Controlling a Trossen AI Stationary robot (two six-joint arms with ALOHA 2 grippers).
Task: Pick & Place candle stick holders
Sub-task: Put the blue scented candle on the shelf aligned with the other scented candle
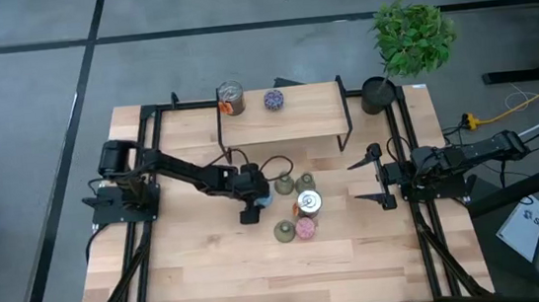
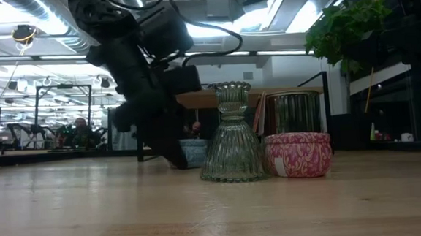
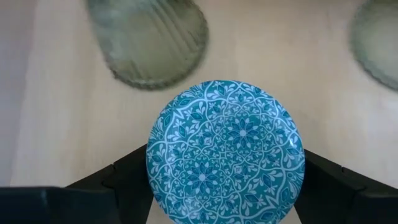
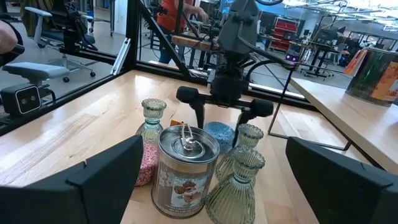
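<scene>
The blue patterned-top candle holder stands on its base on the table, mid-table. My left gripper is down around it, low at the table, one finger on each side. Close by stand three olive-green vase-shaped holders, a silvery can and a pink round holder. A second silvery can and a purple holder stand on the raised wooden shelf. My right gripper waits open at the table's right. My left gripper comes from above, pointing down, with its fingers astride the blue holder's round side wall. The holder's own top hides the place where they would meet, so I cannot tell whether they touch. The holder stands upright on the table.
A black pot with a green plant stands at the far right corner. The shelf's black metal legs stand just beyond the group. The green vases and the can crowd the blue holder's far and right sides. Bare wood lies toward the near edge.
</scene>
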